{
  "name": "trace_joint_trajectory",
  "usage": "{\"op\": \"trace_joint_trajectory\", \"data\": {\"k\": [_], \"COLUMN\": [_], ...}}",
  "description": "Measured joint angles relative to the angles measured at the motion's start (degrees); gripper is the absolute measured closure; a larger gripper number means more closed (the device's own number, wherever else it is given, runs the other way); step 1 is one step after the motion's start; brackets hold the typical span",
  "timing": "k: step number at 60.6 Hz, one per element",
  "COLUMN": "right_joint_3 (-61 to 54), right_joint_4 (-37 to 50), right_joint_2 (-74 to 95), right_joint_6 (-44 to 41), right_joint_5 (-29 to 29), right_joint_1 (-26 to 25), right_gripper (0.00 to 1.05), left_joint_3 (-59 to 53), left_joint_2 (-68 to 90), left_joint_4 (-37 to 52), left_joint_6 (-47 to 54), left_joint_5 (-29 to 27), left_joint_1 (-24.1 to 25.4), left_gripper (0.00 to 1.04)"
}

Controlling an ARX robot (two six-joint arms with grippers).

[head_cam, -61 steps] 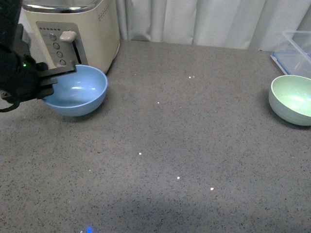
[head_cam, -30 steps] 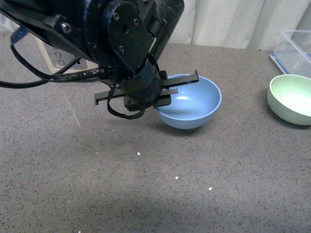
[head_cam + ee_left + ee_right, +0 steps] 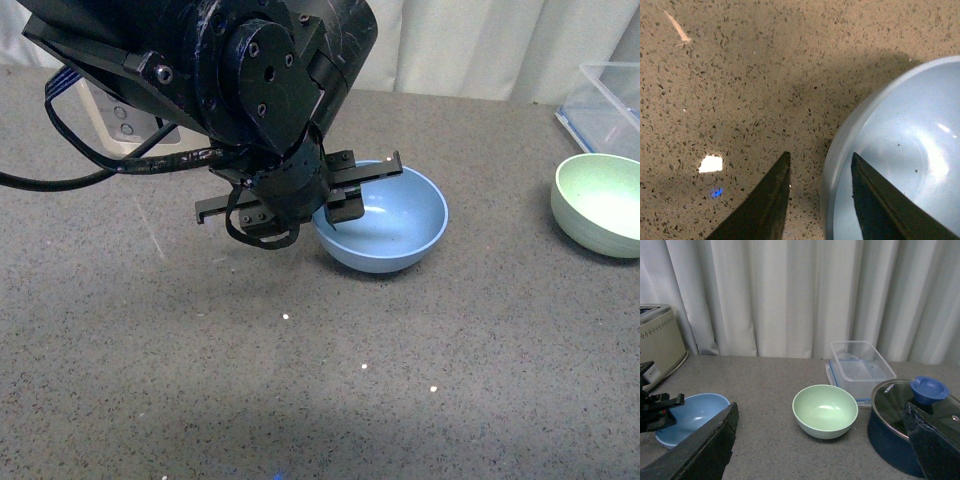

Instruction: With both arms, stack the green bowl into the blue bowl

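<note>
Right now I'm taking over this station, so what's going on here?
The left claw straddles the blue bowl at its rim, one finger inside and one outside, jaws not closed on it. The green bowl sits empty on the table, further right. The right claw is open and holds nothing. Nothing is stacked yet.

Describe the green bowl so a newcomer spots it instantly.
Go to the far right of the grey counter, by the clear plastic container. Just in front of it sits the green bowl: pale mint, empty, unlike the blue bowl mid-counter.
</note>
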Motion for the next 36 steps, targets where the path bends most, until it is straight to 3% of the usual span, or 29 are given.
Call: {"op": "trace_joint_trajectory", "data": {"k": [15,24,29,36], "right_joint_3": [0.0,0.0,0.0,0.0], "right_joint_4": [0.0,0.0,0.0,0.0], "right_joint_2": [0.0,0.0,0.0,0.0], "right_joint_6": [0.0,0.0,0.0,0.0], "right_joint_5": [0.0,0.0,0.0,0.0], "right_joint_1": [0.0,0.0,0.0,0.0], "right_gripper": [0.09,0.09,0.09,0.09], "left_joint_3": [-5.4,-15.1,-21.3,-37.9], "left_joint_2": [-6.8,-18.3,-24.0,-25.2], "left_joint_4": [4.3,7.4,9.2,45.1], "left_joint_6": [0.1,1.2,1.9,17.6], "left_joint_5": [-0.9,-1.0,-0.5,-3.5], "left_joint_1": [3.5,9.2,12.4,15.6], "left_gripper": [0.31,0.05,0.07,0.27]}}
